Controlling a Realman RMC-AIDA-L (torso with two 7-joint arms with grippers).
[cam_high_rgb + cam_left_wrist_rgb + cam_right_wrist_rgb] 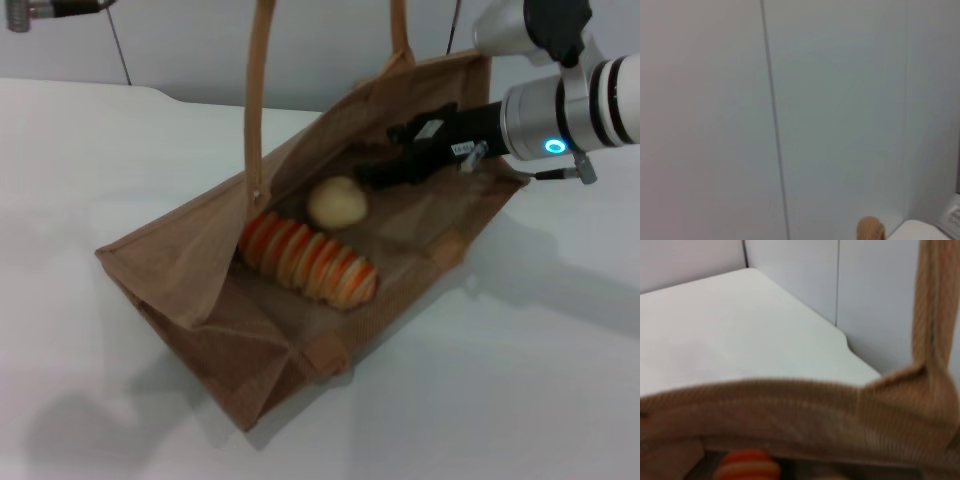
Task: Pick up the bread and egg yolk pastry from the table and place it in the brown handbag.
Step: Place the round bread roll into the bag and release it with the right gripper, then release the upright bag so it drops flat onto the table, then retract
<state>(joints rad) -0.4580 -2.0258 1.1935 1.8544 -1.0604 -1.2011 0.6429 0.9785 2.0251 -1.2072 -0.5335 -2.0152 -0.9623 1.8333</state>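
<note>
Judging from the head view, the placing step looks finished: the bread (308, 260) and the egg yolk pastry (337, 203) both lie inside the brown handbag (180, 290), which rests tipped on the white desk (520, 380). The right tool (372, 174) reaches in through the bag's mouth, its tips just beside the pastry, the loaf a little farther beyond. It seems released and empty, with a wide gap between the dark fingers, touching neither item. What remains is probably drawing that arm clear without snagging the rim or handle (262, 100). The left tool (20, 14) is moving, well apart; whether it is clenched cannot be told.

Left wrist view: only wall and a handle tip.

Right wrist view: the bag's woven rim lies close ahead, with a sliver of striped loaf below it.
</note>
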